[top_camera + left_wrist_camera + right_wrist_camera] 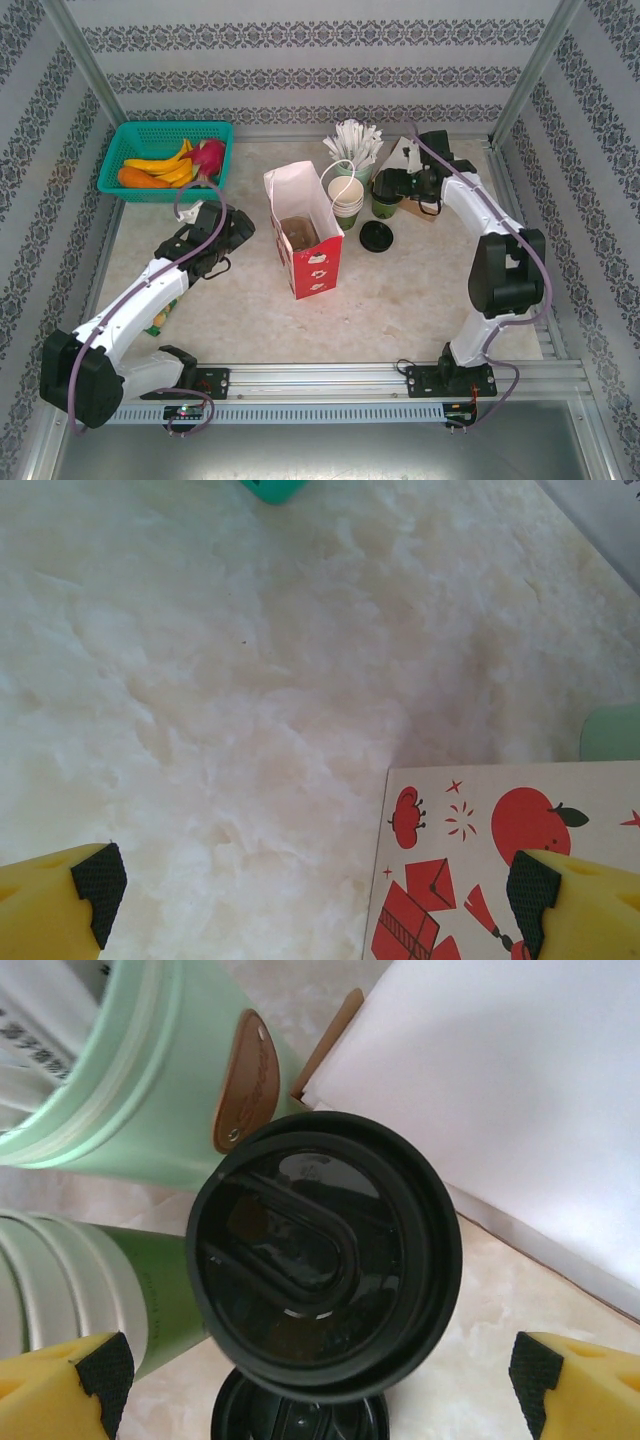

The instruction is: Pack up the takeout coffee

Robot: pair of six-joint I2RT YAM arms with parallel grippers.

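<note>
Right end effector (320,1380) spread over one lidded cup (325,1250); second black lid (300,1422) apparently beside.

No word or number can be read in full anywhere. In the left wrist view the red-and-white paper bag (470,830) carries printed signs rather than letters: a red apple with a dark leaf, a smaller tomato-like fruit, an open box shape, little stars and spark marks (all red on the cream panel). From the top camera the same bag's red lower front (318,270) shows small white marks, too small to read. In the right wrist view the white straw wrappers (30,1045) bear a line of small black characters, blurred beyond reading. The black lid (322,1255) has faint raised marks near its upper rim, also illegible.
</note>
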